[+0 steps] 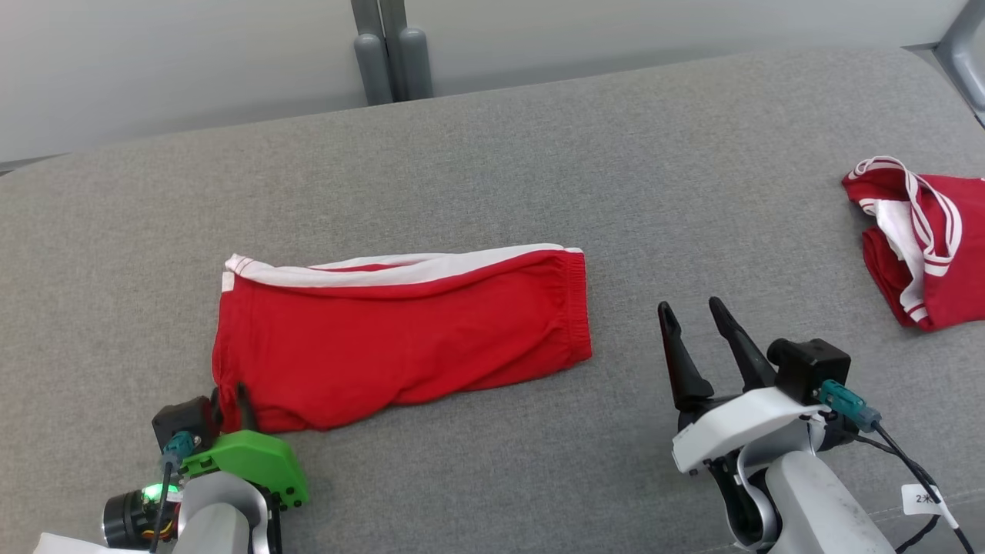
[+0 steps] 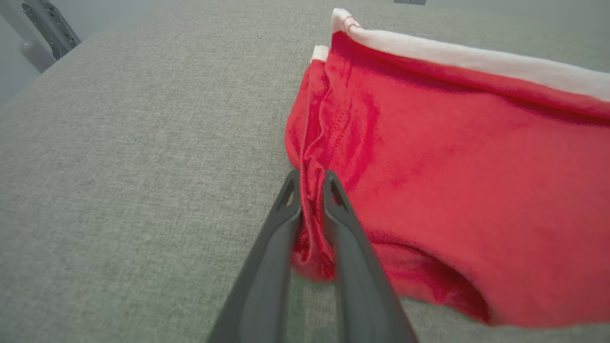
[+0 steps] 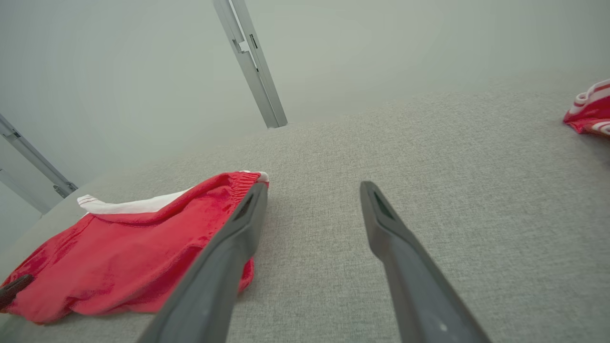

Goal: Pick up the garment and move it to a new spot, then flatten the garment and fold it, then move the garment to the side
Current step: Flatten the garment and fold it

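Cushion (image 1: pixel 492 154) — shorts (image 1: pixel 400 331) in L hand (image 2: pixel 312 180)

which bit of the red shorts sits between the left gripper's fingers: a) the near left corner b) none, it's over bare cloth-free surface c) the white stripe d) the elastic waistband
a: in the left wrist view the left gripper straddles a raised fold at the near left corner of the shorts.

Head camera looks down; low wrist cameras share the garment (image 2: pixel 452 166).
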You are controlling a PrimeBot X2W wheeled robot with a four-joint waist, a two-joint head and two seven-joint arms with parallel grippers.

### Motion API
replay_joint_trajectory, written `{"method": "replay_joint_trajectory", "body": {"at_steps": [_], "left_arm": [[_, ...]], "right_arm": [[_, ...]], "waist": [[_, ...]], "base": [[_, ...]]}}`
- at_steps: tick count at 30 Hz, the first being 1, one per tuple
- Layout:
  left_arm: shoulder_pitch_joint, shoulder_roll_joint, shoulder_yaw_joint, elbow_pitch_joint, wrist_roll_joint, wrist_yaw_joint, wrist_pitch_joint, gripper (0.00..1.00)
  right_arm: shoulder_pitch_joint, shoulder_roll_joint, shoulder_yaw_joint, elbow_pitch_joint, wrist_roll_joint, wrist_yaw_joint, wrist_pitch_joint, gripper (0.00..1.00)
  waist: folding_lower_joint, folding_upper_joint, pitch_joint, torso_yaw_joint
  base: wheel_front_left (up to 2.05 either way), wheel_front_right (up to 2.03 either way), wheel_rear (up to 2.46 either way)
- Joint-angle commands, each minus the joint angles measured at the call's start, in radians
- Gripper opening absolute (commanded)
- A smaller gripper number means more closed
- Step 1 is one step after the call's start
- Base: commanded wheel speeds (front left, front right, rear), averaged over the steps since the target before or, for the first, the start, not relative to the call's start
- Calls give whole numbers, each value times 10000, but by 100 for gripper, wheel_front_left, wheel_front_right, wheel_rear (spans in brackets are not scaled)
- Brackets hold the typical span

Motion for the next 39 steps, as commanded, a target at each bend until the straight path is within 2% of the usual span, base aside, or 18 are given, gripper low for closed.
{"method": "replay_joint_trajectory", "body": {"at_steps": [1,9,25,27,28,39], "left_arm": [[161,39,-14,-253,156,115,5,100],[531,35,-682,-1473,-38,354,5,100],[523,34,-1125,-2059,64,528,4,100],[529,34,-1114,-2083,88,545,4,100],[531,34,-1104,-2091,111,554,4,100],[744,35,-974,-2011,197,445,4,100]], "right_arm": [[-115,-17,112,45,70,1,-27,100],[-635,-18,865,729,415,1,-26,100],[-1411,-21,2321,2915,2265,1,-4,100],[-1412,-16,2406,3055,2520,0,-1,39],[-1448,-16,2422,3086,2590,0,-1,2],[-1135,-104,1316,2426,2823,0,-16,0]], "waist": [[0,0,120,112],[0,0,499,526],[0,0,1072,1115],[0,0,1108,1114],[0,0,1122,1108],[0,0,765,792]], "base": [[0,0,0],[0,0,0],[0,0,0],[0,0,0],[0,0,0],[0,0,0]]}}
